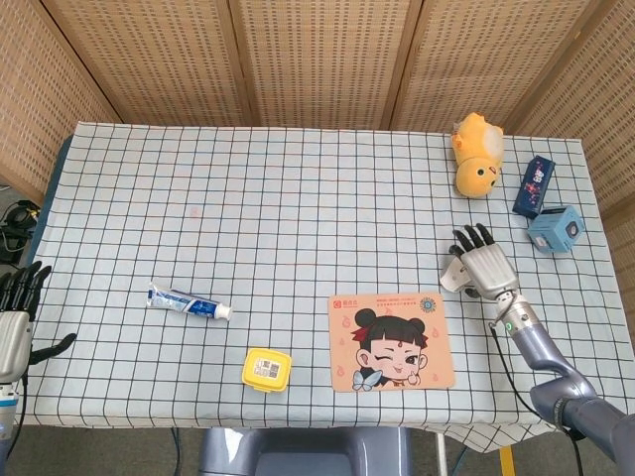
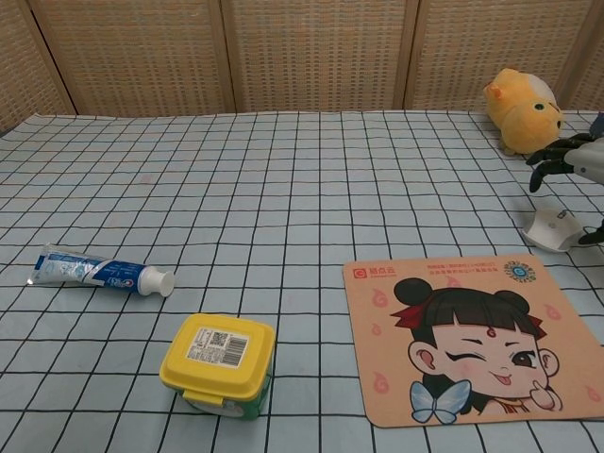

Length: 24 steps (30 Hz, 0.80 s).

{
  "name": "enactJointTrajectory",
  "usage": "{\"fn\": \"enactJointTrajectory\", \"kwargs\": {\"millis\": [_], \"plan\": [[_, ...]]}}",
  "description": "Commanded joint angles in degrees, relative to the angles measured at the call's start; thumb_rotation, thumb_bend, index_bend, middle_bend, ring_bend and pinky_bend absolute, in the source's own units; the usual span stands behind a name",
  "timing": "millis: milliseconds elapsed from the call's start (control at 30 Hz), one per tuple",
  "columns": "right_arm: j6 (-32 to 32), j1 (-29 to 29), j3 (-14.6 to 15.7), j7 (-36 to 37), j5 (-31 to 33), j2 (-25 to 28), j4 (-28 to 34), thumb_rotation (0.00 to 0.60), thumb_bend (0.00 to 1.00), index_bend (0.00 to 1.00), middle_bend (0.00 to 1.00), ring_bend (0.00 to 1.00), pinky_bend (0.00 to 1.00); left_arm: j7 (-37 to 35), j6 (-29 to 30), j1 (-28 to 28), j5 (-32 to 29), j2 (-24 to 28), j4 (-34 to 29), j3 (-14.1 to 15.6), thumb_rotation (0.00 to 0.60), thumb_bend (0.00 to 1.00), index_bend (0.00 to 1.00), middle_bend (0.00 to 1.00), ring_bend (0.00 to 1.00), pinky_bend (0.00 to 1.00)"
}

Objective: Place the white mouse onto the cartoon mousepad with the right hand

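The white mouse (image 1: pixel 451 277) (image 2: pixel 554 229) lies flat on the checked cloth just beyond the far right corner of the cartoon mousepad (image 1: pixel 390 340) (image 2: pixel 467 335). My right hand (image 1: pixel 484 266) (image 2: pixel 572 159) hovers over the mouse's right side with its fingers curved down and apart. Its thumb reaches low beside the mouse, and no grip shows. In the head view the hand covers most of the mouse. My left hand (image 1: pixel 12 319) hangs off the table's left edge, fingers spread and holding nothing.
A toothpaste tube (image 1: pixel 189 303) (image 2: pixel 99 269) lies at the left. A yellow-lidded container (image 1: pixel 267 369) (image 2: pixel 219 363) stands left of the mousepad. A yellow plush toy (image 1: pixel 475 154) (image 2: pixel 522 110) and two blue boxes (image 1: pixel 534 185) (image 1: pixel 555 229) sit at the far right.
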<state>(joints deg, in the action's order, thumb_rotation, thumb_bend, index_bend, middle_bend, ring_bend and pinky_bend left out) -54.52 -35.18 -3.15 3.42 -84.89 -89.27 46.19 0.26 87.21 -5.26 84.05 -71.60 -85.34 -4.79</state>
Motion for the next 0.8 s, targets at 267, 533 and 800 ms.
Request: {"fn": "enactJointTrajectory", "kwargs": {"millis": [267, 533, 800], "plan": [[0.9, -0.8, 1.3, 1.7, -1.4, -0.7, -3.1, 0.600, 0.18, 0.34, 0.15, 0.05, 0.05, 0.2, -0.1, -0.1, -0.1, -0.2, 0.3, 0.0, 0.600, 0.03, 0.00, 0.00, 0.00, 0.00], [0.7, -1.0, 1.9, 3.3, -2.1, -1.7, -4.7, 0.600, 0.18, 0.34, 0.12, 0.02, 0.02, 0.6, -0.2, -0.1, -0.2, -0.4, 0.4, 0.0, 0.600, 0.03, 0.00, 0.00, 0.00, 0.00], [1.0, -1.4, 2.3, 4.2, -2.5, -3.4, -6.8, 0.600, 0.18, 0.32, 0.10, 0.00, 0.01, 0.6, -0.3, -0.1, -0.6, -0.4, 0.5, -0.2, 0.600, 0.03, 0.00, 0.00, 0.00, 0.00]]}}
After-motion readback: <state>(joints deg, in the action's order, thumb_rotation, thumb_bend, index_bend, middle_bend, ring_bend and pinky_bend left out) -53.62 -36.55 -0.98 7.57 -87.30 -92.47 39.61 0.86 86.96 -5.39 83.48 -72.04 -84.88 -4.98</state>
